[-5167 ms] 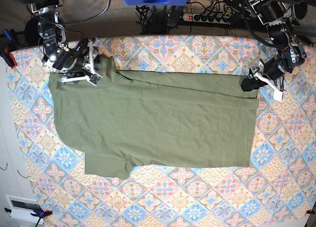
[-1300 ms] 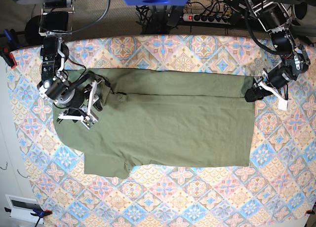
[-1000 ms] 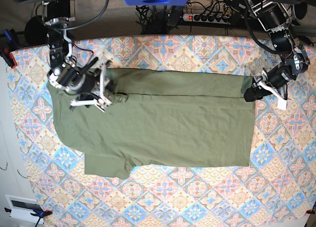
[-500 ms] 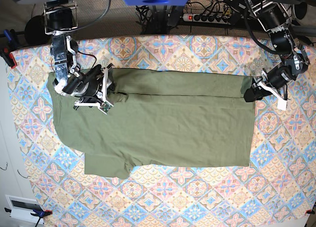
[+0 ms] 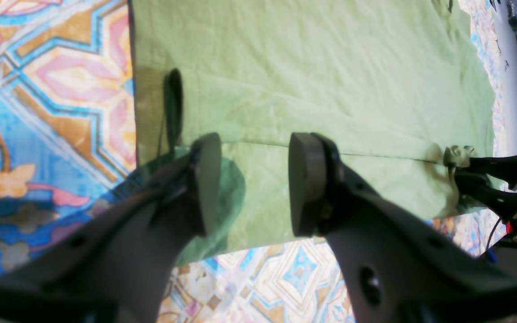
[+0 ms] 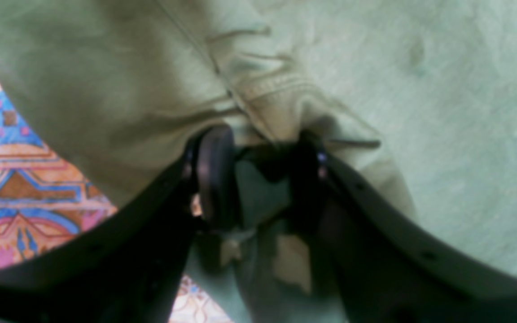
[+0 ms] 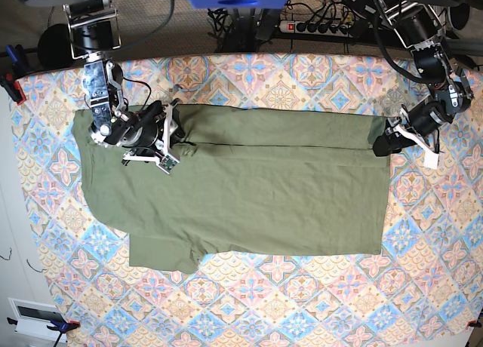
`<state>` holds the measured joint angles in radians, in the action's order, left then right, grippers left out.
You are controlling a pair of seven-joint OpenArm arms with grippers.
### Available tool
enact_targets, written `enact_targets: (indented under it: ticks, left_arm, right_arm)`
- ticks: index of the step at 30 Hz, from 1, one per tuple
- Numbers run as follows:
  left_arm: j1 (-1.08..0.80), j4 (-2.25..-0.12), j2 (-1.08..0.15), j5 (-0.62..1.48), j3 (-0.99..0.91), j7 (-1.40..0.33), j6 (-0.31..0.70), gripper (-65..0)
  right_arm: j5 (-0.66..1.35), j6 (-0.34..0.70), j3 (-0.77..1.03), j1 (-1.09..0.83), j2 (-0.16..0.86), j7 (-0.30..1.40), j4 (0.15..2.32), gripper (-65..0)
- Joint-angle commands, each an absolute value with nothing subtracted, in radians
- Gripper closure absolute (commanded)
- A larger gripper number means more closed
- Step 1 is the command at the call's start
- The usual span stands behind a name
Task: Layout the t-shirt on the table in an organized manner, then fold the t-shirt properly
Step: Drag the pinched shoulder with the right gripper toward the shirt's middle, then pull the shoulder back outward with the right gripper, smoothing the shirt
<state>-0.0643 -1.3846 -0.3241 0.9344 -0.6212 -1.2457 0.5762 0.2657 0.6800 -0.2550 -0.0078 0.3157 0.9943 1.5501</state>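
since the earlier base frames the right gripper [image 7: 167, 139] has travelled inward along the fold, from the sleeve area toward the middle of the shirt; left gripper [image 7: 381, 145] unchanged at the hem corner. t-shirt [image 7: 249, 188] lies flat on the table [image 7: 302, 309], long axis across the base view, far edge doubled over. right jaws pinch a bunched seam of fabric. left jaws stand parted astride the folded edge; grip cannot be told. both arms reach low from the far side.
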Motion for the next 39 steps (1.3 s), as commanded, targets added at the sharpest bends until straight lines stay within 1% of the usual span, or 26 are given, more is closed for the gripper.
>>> enact_targets:
  ticks: [1,3,4,5,8,9,12,17,19,21,26,29,33,36,39]
  left_arm:
    - [-0.053,-1.397,-0.34,0.952,-0.624,-1.231,0.582,-25.1]
    - [-0.054,-1.397,-0.34,0.952,-0.624,-1.231,0.582,-25.1]
    - [-0.054,-1.397,-0.34,0.952,-0.624,-1.231,0.582,-25.1]
    - [-0.056,-1.397,-0.34,0.952,-0.624,-1.231,0.582,-25.1]
    - [-0.059,-1.397,-0.34,0.952,-0.624,-1.231,0.582,-25.1]
    - [-0.061,-1.397,-0.34,0.952,-0.624,-1.231,0.582,-25.1]
    - [-0.061,-1.397,-0.34,0.952,-0.624,-1.231,0.582,-25.1]
    - [-0.061,-1.397,-0.34,0.952,-0.624,-1.231,0.582,-25.1]
    - [-0.061,-1.397,-0.341,0.952,-0.624,-1.231,0.582,-25.1]
    - [-0.061,-1.397,-0.344,0.952,-0.624,-1.231,0.582,-25.1]
    - [-0.056,-1.397,-0.344,0.952,-0.624,-1.231,0.582,-25.2]
    - [-0.056,-1.397,-0.344,0.952,-0.624,-1.231,0.582,-25.2]
    - [-0.056,-1.397,-0.344,0.952,-0.624,-1.231,0.582,-25.2]
    - [-0.056,-1.395,-0.344,0.952,-0.624,-1.231,0.582,-25.2]
    - [-0.059,-1.395,-0.346,0.952,-0.624,-1.231,0.582,-25.2]
  right_arm:
    - [0.278,0.698,-0.263,0.002,0.305,1.021,1.549,-21.4]
    - [0.278,0.698,-0.262,0.03,0.275,1.024,1.549,-21.0]
    - [0.278,0.698,-0.262,0.045,0.265,1.026,1.549,-19.6]
    - [0.278,0.698,-0.259,0.056,0.259,1.026,1.549,-17.0]
    - [0.283,0.698,-0.242,0.067,0.257,1.024,1.554,-6.5]
    - [0.283,0.698,-0.231,0.067,0.257,1.026,1.558,-5.6]
    - [0.285,0.698,-0.217,0.067,0.259,1.03,1.58,-5.7]
    - [0.286,0.698,-0.206,0.059,0.262,1.033,1.678,-5.7]
    - [0.286,0.698,-0.199,0.059,0.262,1.066,1.699,-6.1]
    - [0.286,0.698,-0.206,0.059,0.262,1.106,1.707,-8.2]
    - [0.286,0.698,-0.206,0.054,0.262,1.122,1.709,-21.1]
    - [0.285,0.698,-0.197,0.051,0.262,1.122,1.709,-26.6]
    - [0.285,0.698,-0.185,0.051,0.314,1.122,1.732,-26.7]
    - [0.286,0.698,-0.071,0.016,0.34,1.127,1.77,-25.9]
    - [0.286,0.698,0.038,-0.042,0.34,1.127,1.801,-26.0]
